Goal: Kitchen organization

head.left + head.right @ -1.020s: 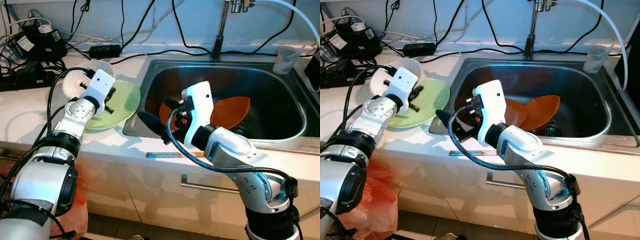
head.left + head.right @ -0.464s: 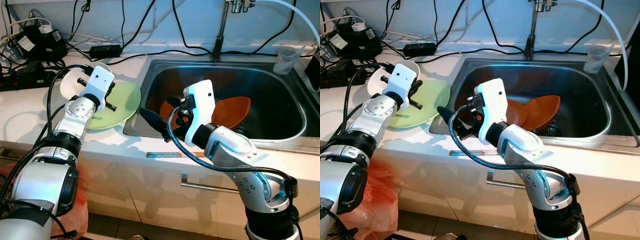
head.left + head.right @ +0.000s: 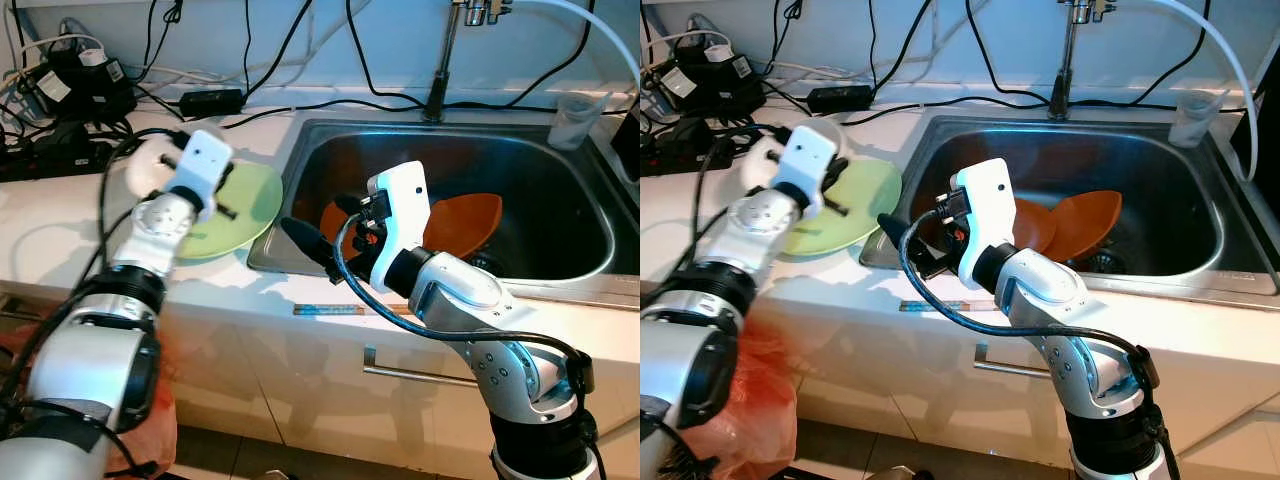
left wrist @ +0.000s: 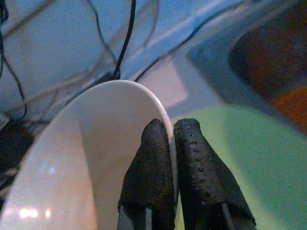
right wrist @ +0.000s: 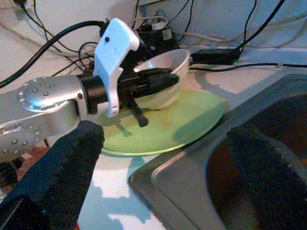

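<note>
Kitchen organization at the sink, stacking step. The left gripper (image 5: 158, 79) held a white bowl (image 4: 72, 167) by its rim, its jaws closed on the rim wall with 1 finger inside and 1 outside, as the left wrist view showed. The bowl sat tilted just above, or possibly touching, the green plate (image 3: 238, 208); contact could not be judged from these views. The plate lay flat on the white tabletop (image 3: 40, 240), just beside the left edge of the steel sink (image 3: 590, 215). The right gripper (image 3: 318, 250) hovered over the sink's front-left corner with its jaws spread wide and nothing between them, pointing toward the plate. In the basin lay 2 orange-brown dishes (image 3: 470, 218), overlapping and leaning near the drain. A clear plastic cup (image 3: 575, 118) stood at the sink's back right corner, beside the faucet (image 3: 440, 70); power strips and cables (image 3: 70, 90) crowded the back left of the tabletop. The step in hand appeared to be moving the bowl relative to the plate, either settling it on or lifting it away; the frames did not decide which. The next move would call for keeping the rim pinch firm so the tilted bowl did not slip, while the open right gripper was placed to take the plate's near edge or reach into the basin for the dishes.
</note>
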`<state>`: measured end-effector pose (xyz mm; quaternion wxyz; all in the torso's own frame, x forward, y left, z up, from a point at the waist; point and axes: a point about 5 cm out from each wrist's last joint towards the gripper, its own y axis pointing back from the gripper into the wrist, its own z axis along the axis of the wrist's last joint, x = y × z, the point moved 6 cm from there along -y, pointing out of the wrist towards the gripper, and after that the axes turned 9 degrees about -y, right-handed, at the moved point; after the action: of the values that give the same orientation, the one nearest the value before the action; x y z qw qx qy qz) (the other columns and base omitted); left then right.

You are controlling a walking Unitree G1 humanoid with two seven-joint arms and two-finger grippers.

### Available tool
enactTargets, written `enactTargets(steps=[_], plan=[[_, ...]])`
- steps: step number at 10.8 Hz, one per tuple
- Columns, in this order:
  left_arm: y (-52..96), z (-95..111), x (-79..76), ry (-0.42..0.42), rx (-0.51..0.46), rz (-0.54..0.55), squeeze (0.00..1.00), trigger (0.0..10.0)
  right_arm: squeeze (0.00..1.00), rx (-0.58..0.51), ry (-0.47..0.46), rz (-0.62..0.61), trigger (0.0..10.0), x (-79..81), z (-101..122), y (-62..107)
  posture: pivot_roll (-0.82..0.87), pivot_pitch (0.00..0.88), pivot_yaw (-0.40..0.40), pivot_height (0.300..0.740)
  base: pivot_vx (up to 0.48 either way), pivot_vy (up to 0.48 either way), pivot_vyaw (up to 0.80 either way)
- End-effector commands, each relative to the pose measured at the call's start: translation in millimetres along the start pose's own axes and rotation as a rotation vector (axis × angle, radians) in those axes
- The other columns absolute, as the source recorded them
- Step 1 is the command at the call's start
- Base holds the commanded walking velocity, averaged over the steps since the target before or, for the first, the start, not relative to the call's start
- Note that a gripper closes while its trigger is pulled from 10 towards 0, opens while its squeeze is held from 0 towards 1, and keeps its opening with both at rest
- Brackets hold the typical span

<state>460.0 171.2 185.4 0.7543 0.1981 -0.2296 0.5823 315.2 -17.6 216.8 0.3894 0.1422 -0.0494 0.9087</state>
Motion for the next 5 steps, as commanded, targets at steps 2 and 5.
enactTargets(steps=[2,5], plan=[[-2.8,33,-3.5,0.007,-0.149,0.031,0.0,0.0,0.0,-0.026,0.01,-0.016,10.0,-2.9,7,-2.1,-0.07,0.0,0.109,0.74,0.0,0.0,0.0],[-5.9,63,-29.5,0.0,-0.269,0.005,0.0,0.0,0.0,-0.044,0.022,-0.051,10.0,-10.3,12,-1.9,-0.08,0.0,0.11,0.74,0.0,0.0,0.0]])
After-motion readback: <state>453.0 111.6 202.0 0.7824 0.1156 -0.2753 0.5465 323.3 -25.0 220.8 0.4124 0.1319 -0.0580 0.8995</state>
